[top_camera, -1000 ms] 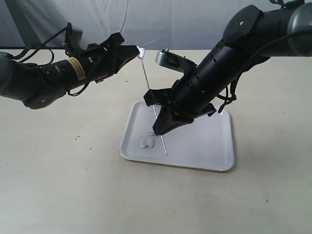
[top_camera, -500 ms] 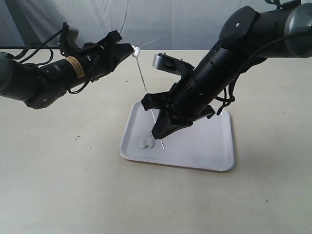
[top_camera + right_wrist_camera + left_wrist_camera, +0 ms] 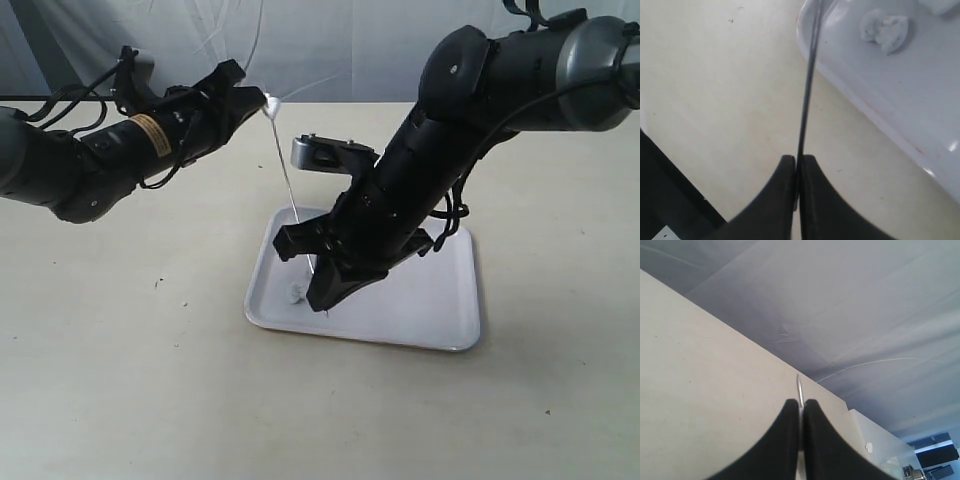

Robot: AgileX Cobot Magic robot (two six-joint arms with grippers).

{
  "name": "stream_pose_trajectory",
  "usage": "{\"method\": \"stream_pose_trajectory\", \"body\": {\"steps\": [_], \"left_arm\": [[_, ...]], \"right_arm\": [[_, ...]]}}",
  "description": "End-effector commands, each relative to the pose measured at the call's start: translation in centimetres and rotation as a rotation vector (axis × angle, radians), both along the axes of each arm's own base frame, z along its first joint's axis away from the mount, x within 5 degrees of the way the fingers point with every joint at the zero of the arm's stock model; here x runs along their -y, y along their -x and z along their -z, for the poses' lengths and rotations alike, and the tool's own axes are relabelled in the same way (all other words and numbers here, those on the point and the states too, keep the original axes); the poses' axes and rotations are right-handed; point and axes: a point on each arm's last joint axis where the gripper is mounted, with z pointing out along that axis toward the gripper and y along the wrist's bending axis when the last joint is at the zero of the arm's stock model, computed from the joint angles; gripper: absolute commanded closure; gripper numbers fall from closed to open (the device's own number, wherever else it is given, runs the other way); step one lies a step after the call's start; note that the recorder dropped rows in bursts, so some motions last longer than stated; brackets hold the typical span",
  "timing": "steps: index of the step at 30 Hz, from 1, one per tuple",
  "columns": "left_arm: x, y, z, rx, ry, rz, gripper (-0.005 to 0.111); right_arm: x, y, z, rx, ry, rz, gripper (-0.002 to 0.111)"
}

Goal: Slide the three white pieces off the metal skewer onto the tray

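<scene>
**Both my grippers pinch the metal skewer above the tray**

My left gripper (image 3: 259, 101) is closed tight on the upper end of the metal skewer (image 3: 291, 200), with a short sliver of rod poking out past its fingertips (image 3: 789, 416) in the wrist view. My right gripper (image 3: 317, 298) is clamped on the lower end, so the rod runs slanted from one pair of fingers down to the other. A clump of white pieces (image 3: 297, 292) lies off the rod on the tray (image 3: 430, 300), just beside the right fingers. A small white blob (image 3: 272, 103) shows at the left fingertips; I cannot tell whether it is a piece.
</scene>
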Motion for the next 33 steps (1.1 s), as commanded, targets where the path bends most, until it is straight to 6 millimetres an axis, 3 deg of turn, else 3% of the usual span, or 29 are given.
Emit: {"method": "stream_pose_trajectory", "body": {"steps": [1,9,20,24,29,33], "left_arm": [[-1.9,-1.4,-1.2,0.016,0.099,-0.179,0.107],[-2.4,-1.6,-0.8,-0.004,0.047,-0.223,0.107],[-2.3,-1.5,-0.8,-0.01,0.039,-0.208,0.107],[-1.9,-1.3,-0.4,-0.095,0.104,-0.17,0.107],[-1.4,-1.0,-0.1,-0.208,0.209,-0.133,0.107],[-0.9,-0.7,-0.8,-0.269,0.411,-0.08,0.107]], "right_arm": [[0.4,2.8,0.5,-0.174,0.093,-0.178,0.109],[1.4,4.1,2.1,-0.242,0.132,-0.179,0.109],[2.1,4.3,2.2,-0.215,0.176,-0.215,0.109],[1.8,2.6,0.5,-0.014,0.17,-0.213,0.109],[0.6,-0.1,-2.2,0.276,0.063,-0.092,0.108],[0.1,-0.8,-2.2,0.317,0.031,-0.053,0.091]]}}
